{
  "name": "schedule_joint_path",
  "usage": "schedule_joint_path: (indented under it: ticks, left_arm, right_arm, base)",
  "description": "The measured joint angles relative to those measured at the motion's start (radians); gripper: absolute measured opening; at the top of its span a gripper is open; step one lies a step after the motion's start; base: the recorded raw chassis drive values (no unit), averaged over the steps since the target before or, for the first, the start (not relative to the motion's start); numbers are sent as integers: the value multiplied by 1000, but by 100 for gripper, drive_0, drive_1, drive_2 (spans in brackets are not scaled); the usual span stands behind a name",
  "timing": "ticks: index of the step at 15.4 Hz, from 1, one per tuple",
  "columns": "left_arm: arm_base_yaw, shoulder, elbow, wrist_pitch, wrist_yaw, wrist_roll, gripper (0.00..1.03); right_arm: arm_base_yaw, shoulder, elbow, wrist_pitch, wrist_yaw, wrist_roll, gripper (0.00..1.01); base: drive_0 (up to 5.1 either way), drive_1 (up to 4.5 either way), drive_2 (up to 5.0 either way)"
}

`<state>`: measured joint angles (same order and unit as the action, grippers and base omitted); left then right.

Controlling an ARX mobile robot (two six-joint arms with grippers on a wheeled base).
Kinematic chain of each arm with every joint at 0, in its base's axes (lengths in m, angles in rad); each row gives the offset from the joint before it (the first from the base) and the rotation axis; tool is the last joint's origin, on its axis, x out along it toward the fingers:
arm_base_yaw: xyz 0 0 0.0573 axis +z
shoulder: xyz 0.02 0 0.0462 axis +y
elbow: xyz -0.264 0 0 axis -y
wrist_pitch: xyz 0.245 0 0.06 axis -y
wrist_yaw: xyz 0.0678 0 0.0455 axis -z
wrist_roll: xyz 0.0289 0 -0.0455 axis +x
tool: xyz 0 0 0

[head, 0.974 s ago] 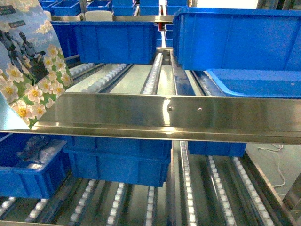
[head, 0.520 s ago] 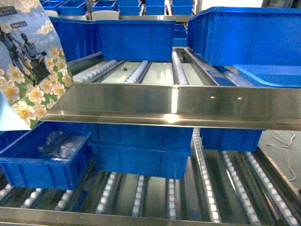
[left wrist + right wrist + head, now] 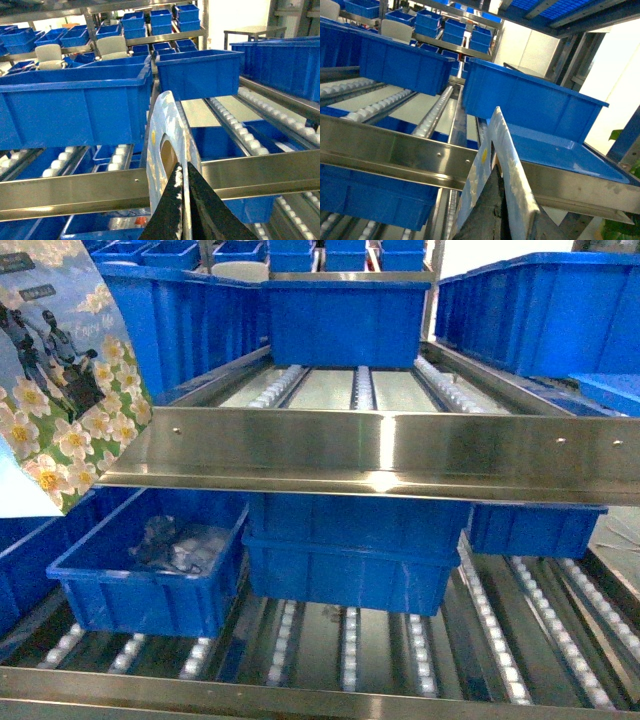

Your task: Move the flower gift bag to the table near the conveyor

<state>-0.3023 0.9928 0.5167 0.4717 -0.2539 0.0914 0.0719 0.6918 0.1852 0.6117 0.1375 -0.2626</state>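
Steel conveyor [image 3: 380, 452] with blue bins [image 3: 345, 320] filled the head view; the flower bag [image 3: 62, 380] hung at its left edge. Left gripper [image 3: 184, 200] and right gripper [image 3: 496, 210] each pinched a bag edge.

The left gripper [image 3: 183, 187] points forward and up, its 2 dark fingers [image 3: 172, 210] pressed together on a thin edge. The right gripper [image 3: 496, 200] is also raised, its fingers clamped on a thin edge in the same way.
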Motion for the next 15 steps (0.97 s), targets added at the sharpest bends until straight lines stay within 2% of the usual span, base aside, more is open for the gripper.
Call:
schedule_joint_path:
  ticks: [15]
  left_arm:
    - [0, 0, 0, 0, 0, 0, 2]
  right_arm:
    - [0, 0, 0, 0, 0, 0, 2]
  base:
    - [-443, 83, 413]
